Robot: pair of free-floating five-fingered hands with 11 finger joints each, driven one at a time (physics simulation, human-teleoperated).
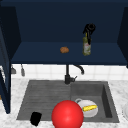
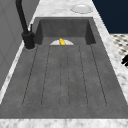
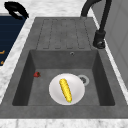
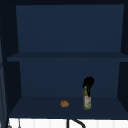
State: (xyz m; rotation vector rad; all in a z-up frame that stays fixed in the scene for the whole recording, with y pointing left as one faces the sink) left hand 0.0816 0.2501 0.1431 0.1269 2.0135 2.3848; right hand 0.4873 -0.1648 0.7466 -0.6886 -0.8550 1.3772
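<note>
A: Two black hands were floating in the kitchen. The right hand (image 1: 89,29) was up in the open wall cabinet (image 1: 65,22), at the top of a glass bottle (image 1: 86,46).

B: Was it grasping the bottle?

A: It looked that way. Its fingers were curled round the bottle's neck, both from the front and from the upper view (image 4: 88,83). The bottle (image 4: 87,100) stood upright on the bottom shelf (image 4: 37,107), toward the right side.

B: What else was on that shelf?

A: A small brown thing, maybe a potato (image 1: 64,50), lay to the left of the bottle, well apart from it.

B: And the other hand?

A: The left hand (image 1: 36,118) hung low at the front edge of the sink's draining board (image 1: 45,97), near the counter (image 1: 117,87). I could not tell if its fingers were open or clenched. It held nothing that I could see.

B: What was in the sink?

A: A white plate (image 3: 67,89) sat on the bottom of the sink basin (image 3: 25,82), and a yellow corn cob (image 3: 65,90) lay on it. A tiny red thing (image 3: 37,74) lay by the basin's wall, apart from the plate. The drain (image 3: 83,79) was just beside the plate.

B: Anything more?

A: A black tap (image 1: 68,75) stood behind the sink. A big red ball (image 1: 67,114) showed in the front view, close to the camera, covering part of the plate (image 1: 93,113).
</note>
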